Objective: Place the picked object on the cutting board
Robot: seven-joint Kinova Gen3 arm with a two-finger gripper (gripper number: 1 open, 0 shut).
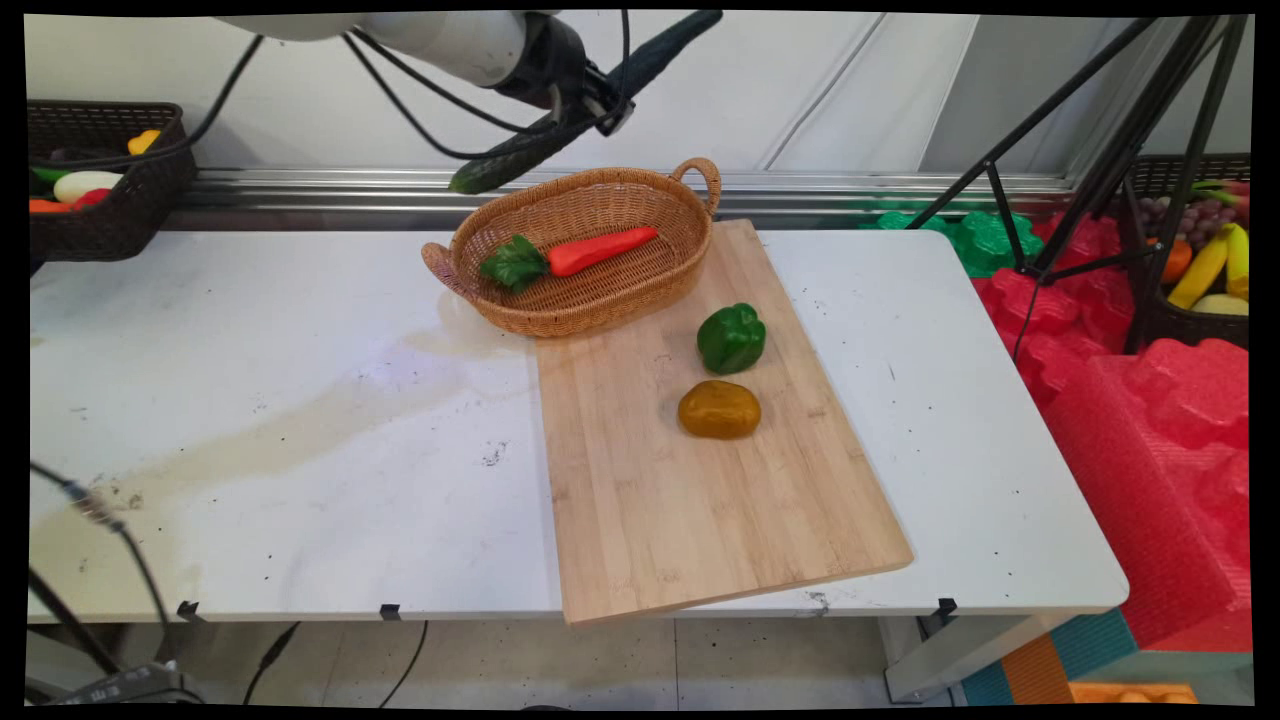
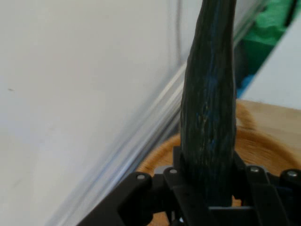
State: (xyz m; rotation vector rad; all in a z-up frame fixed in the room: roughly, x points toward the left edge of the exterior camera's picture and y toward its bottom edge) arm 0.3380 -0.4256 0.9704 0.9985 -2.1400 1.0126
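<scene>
Cucumber (image 1: 585,100) sits squeezed tight in the claw (image 1: 585,105), tilted high above the basket (image 1: 600,290). Carrot (image 1: 590,252) lies inside; green pepper (image 1: 731,338) is at its 4 o'clock on the board (image 1: 700,500)

The white table (image 1: 300,420) carries a wicker basket (image 1: 600,290) and wooden cutting board (image 1: 700,500).
</scene>
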